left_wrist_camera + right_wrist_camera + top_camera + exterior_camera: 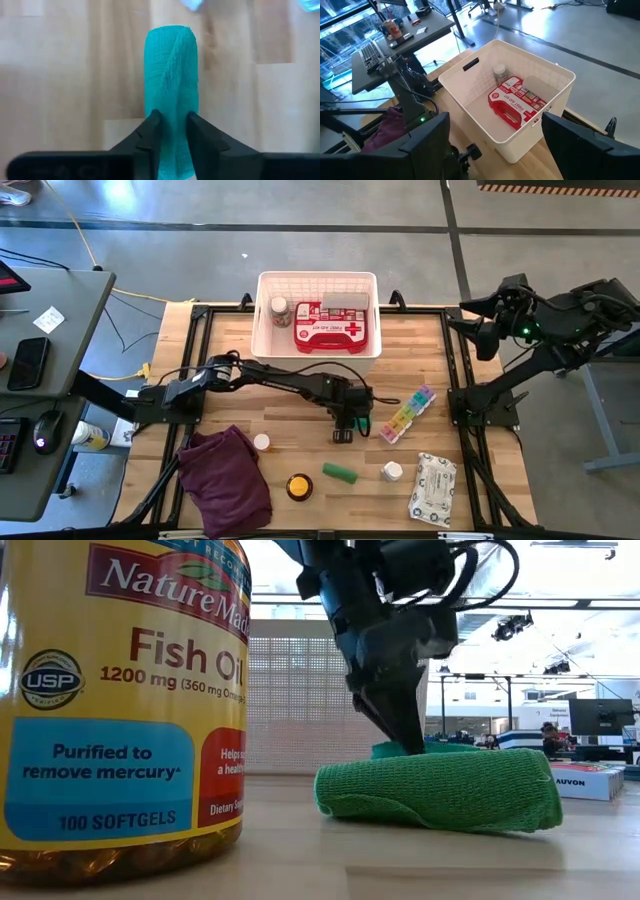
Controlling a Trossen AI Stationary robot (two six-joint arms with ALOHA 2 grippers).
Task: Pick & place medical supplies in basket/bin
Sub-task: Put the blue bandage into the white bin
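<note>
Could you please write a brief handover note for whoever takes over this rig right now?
Left gripper: down at table centre, fingers closed around a teal bandage roll lying on the wood.
Right gripper: open, parked off the table's right edge.
Done: red first-aid case and a small bottle sit in the white perforated basket.
Left: green roll, rainbow pill organiser, white wipes pack, fish-oil bottle, two white bottles.

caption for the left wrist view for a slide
Left gripper closed around a green roll lying on the wooden table.
</note>
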